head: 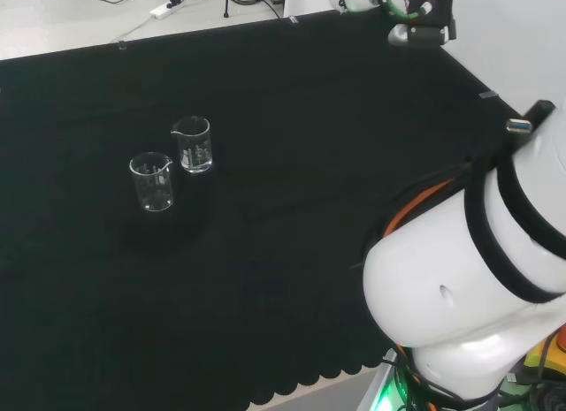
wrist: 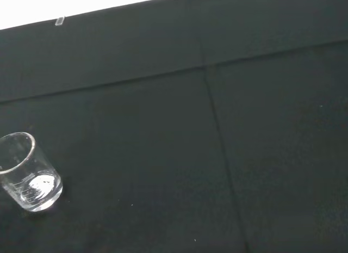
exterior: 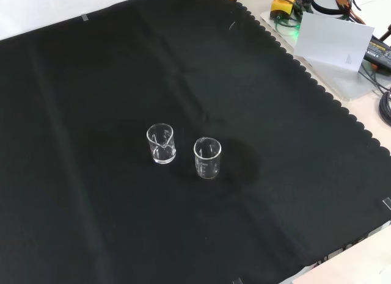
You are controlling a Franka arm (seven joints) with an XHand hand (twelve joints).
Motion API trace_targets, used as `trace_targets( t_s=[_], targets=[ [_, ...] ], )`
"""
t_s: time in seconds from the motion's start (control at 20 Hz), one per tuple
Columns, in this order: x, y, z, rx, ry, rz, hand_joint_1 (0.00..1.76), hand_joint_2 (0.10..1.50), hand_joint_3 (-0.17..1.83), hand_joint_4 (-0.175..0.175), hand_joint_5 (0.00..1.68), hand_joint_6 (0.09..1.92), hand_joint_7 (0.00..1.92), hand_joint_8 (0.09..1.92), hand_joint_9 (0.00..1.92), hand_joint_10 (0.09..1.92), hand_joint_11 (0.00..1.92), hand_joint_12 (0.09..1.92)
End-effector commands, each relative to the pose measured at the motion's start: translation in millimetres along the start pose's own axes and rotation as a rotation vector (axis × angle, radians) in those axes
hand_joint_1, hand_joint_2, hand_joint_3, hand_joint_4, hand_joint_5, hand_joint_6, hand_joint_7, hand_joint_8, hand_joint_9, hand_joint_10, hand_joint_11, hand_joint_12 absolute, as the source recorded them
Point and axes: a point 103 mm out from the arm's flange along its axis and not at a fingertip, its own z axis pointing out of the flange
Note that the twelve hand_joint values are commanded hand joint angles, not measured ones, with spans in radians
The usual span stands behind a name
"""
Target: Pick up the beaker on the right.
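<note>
white arm link [head: 478,287] over black cloth [head: 292,119], two beakers [head: 173,163] upright

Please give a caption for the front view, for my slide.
Two small clear glass beakers stand upright, slightly apart, on black cloth.

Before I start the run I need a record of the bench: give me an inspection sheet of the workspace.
Surface: black cloth, flat with faint fold lines, scalloped hem.
Job's things: two clear beakers, upright, apart and empty-looking. In the head view the right beaker stands slightly farther back than the left beaker.
Clutter: nothing seen on the cloth.
Hand: holding neither beaker; cannot tell whether it is open or closed.
Cables: black leads and a white power strip on the floor beyond the cloth.
Surroundings: white sheet and cabling off the cloth's corner in the front view.
</note>
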Motion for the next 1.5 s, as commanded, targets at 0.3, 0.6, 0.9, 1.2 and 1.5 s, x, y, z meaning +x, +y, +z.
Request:
trace_targets(
  t_s=[0.3, 0.6, 0.9, 1.2, 1.5],
  targets=[
    [30.2, 72.7, 48.7, -0.012, 0.026, -0.066, 0.28, 1.19, 0.21, -0.023, 0.22, 0.09, 0.11, 0.46, 0.14, 0.62, 0.00, 0.92],
    [44.5, 87.4, 77.4, 0.009, 0.079, -0.133, 0.34, 1.16, 0.20, -0.021, 0.22, 0.09, 0.12, 0.47, 0.16, 0.62, 0.00, 0.93],
    [50.9, 98.4, 103.6, 0.017, 0.148, -0.210, 0.57, 1.03, 0.16, -0.009, 0.23, 0.09, 0.12, 0.47, 0.19, 0.63, 0.00, 0.98],
    [69.1, 109.4, 136.2, 0.060, 0.167, -0.257, 0.72, 0.80, 0.43, -0.013, 0.25, 0.09, 0.17, 0.48, 0.25, 0.60, 0.00, 1.02],
    [60.1, 118.8, 152.7, 0.089, 0.193, -0.290, 0.78, 0.64, 0.63, -0.018, 0.25, 0.09, 0.19, 0.50, 0.26, 0.60, 0.00, 1.03]
  ],
)
